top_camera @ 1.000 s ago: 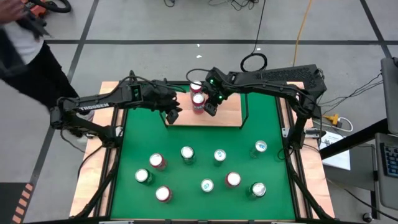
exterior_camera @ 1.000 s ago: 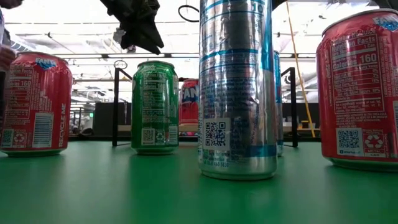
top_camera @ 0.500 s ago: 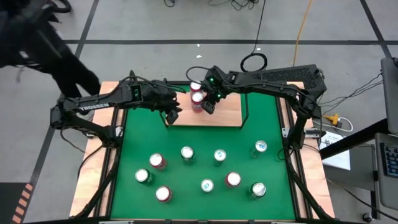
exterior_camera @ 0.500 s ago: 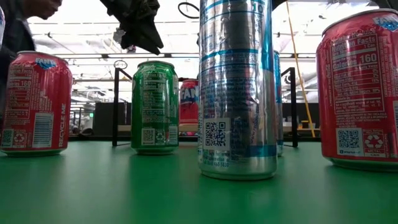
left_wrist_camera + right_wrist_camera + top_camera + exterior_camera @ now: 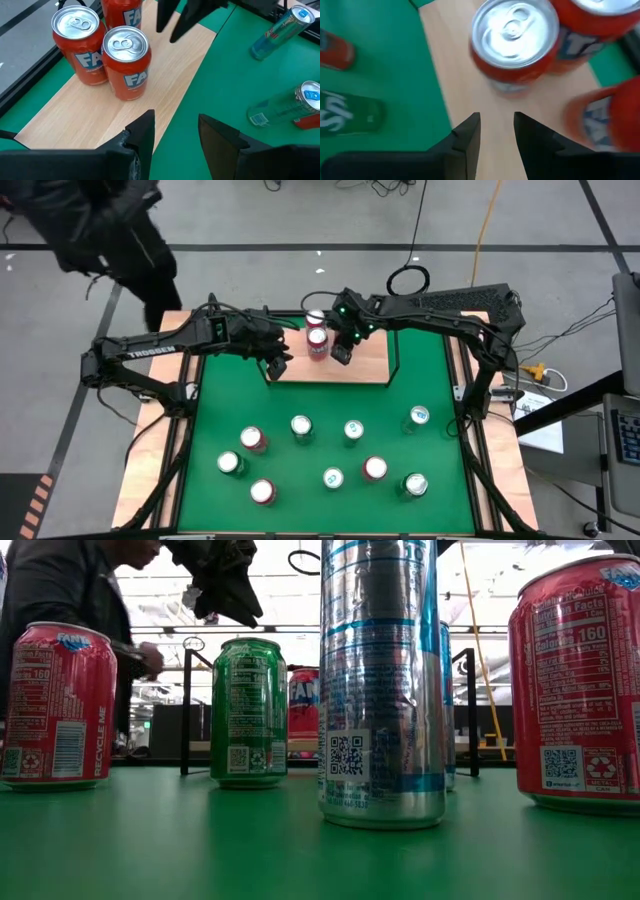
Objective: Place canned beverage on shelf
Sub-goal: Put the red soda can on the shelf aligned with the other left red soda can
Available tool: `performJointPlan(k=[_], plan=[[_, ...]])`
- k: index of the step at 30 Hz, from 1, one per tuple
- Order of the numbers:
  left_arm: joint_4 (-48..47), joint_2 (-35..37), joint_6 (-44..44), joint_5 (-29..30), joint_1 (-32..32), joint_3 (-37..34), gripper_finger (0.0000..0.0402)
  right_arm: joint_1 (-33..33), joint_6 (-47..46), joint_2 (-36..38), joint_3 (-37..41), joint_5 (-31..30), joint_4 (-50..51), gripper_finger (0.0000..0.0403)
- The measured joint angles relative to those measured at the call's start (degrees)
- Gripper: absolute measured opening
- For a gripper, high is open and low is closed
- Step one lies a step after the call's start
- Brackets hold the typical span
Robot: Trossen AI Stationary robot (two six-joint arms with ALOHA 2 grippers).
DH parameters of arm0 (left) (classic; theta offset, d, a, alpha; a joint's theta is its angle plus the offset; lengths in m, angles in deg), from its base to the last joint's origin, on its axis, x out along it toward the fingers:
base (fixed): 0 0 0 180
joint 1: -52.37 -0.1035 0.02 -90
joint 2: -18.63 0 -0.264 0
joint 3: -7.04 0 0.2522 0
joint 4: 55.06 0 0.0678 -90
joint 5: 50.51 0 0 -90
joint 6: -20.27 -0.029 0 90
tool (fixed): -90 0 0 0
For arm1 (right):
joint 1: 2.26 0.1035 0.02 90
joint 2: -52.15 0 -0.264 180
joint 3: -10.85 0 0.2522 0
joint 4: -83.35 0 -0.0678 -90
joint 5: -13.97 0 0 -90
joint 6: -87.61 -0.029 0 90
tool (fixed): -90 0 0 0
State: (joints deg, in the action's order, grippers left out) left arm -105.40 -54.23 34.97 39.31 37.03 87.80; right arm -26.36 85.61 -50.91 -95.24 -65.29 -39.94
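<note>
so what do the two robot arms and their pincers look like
Both arms are dark, nearly black, slim jointed links. The left arm carries white TROSSEN lettering along its link; the right arm has a small green light near its wrist and thin cables running along it. The left pincer and right pincer each have two flat, angular black fingers.

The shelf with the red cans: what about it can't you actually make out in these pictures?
- Low view: the shelf is mostly hidden behind the green can and the tall silver can; only one red can peeks through.
- Right wrist view: the red cans are blurred, labels unreadable.
- Left wrist view: a third can is cut off by the picture's edge.
- High view: the right end effector overlaps the cans, so their count is unclear.
</note>
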Motion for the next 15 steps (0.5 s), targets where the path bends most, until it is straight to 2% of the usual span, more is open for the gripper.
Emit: performJointPlan(k=[4,15], plan=[[0.0,0.0,0.0,0.0,0.1,0.0,0.015,0.0,1.6,-0.3,0.0,-3.2,-1.0,0.0109],[0.0,0.0,1.2,0.0,0.1,0.0,0.015,0.0,1.6,-0.3,0.0,-3.2,-5.4,0.0109]])
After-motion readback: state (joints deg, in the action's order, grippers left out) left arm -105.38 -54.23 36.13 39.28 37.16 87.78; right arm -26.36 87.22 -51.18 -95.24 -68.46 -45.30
